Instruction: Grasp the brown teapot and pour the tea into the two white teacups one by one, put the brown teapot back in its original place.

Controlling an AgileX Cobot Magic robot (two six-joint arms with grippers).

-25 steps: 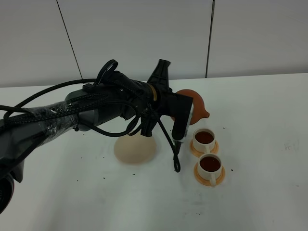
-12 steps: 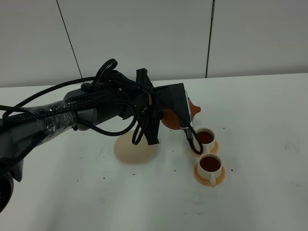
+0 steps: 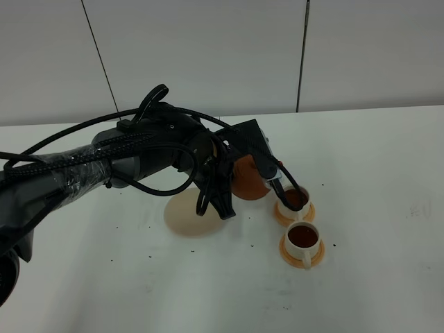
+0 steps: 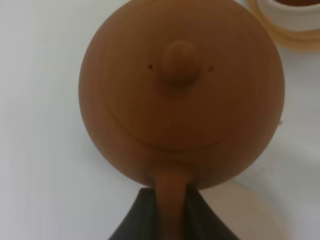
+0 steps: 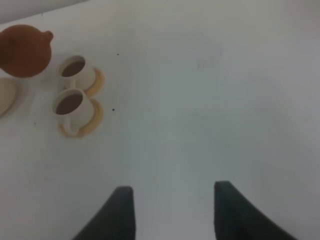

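The brown teapot [image 3: 248, 180] [image 4: 180, 95] stands upright, lid knob up, between the cream disc [image 3: 189, 216], its original place, and the far white teacup [image 3: 295, 200]. My left gripper [image 3: 233, 169] [image 4: 172, 210] is shut on its stubby side handle. Whether the pot touches the table I cannot tell. The near teacup [image 3: 303, 238] sits in front of the far one, each on an orange saucer, and both hold dark tea. The right wrist view shows the teapot [image 5: 25, 50], both cups [image 5: 75, 70] [image 5: 70, 102] and my right gripper [image 5: 172, 210] open over bare table, far from them.
The left arm's black cable loops [image 3: 208, 198] hang down over the disc's right edge. The white table [image 3: 374, 173] runs to a grey panelled wall [image 3: 208, 55] behind. Small dark specks dot the tabletop around the cups.
The left wrist has rolled back, bringing the teapot from tilted with its spout over the cups to upright. The pot has moved left and lower, towards the cream disc.
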